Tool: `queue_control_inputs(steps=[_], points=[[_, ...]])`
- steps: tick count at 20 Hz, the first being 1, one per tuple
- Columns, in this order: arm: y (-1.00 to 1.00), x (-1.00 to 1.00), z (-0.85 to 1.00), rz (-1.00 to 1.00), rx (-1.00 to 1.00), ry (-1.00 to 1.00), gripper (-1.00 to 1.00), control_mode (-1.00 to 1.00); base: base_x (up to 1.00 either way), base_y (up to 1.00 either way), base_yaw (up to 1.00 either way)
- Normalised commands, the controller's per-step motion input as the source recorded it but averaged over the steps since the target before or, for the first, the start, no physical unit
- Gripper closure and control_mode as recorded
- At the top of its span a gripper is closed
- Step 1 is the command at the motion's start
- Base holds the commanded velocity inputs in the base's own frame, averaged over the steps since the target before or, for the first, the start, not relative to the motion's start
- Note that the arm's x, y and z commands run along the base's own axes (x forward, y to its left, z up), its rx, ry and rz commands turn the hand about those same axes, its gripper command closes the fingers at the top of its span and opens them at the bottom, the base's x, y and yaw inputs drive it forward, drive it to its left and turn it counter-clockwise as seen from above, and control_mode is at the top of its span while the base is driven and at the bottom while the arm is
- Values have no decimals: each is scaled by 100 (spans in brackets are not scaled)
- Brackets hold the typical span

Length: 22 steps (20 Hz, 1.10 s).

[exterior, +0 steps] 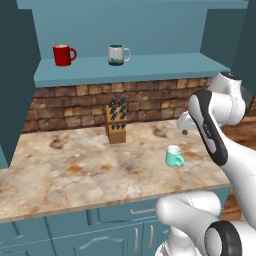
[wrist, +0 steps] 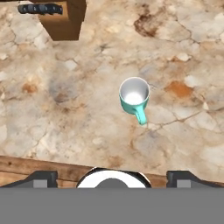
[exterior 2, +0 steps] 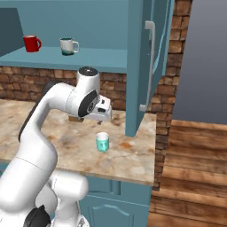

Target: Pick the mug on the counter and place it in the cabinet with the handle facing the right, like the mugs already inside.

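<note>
The mint-green mug [exterior: 174, 157] stands upright on the marble counter [exterior: 75, 170] near its front right edge, white lining showing. In the hand view the mug [wrist: 134, 97] lies well ahead of my fingertips [wrist: 41, 178], with its handle [wrist: 141, 117] turned toward me. My gripper [wrist: 113, 177] is open and hovers above and in front of the mug [exterior 2: 102, 142], holding nothing. From the side the gripper [exterior 2: 101, 118] hangs well above the stone. The teal cabinet [exterior: 135, 67] is open; a red mug [exterior: 63, 54] and a grey green-banded mug [exterior: 118, 54] sit on its shelf, handles to the right.
A wooden knife block [exterior: 117, 122] stands against the brick wall behind the mug. The cabinet's open right door [exterior 2: 142, 66] hangs down close to my arm. Blue drawer fronts [exterior: 120, 220] run below the counter's front edge.
</note>
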Motion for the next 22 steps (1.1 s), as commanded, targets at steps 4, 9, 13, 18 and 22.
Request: queue_control_inputs(steps=[4, 9, 13, 18, 22], points=[[-21, 0, -33, 18, -1, -2, -100, -100, 0, 0, 0], [-9, 0, -38, 16, -1, 0, -100, -100, 0, 0, 0], [-2, 0, -32, 6, -1, 0, -100, -100, 0, 0, 0], [0, 4, -25, 1, 0, -1, -100, -100, 0, 0, 0], [0, 8, -25, 0, 0, -2, -100, -100, 0, 0, 0]])
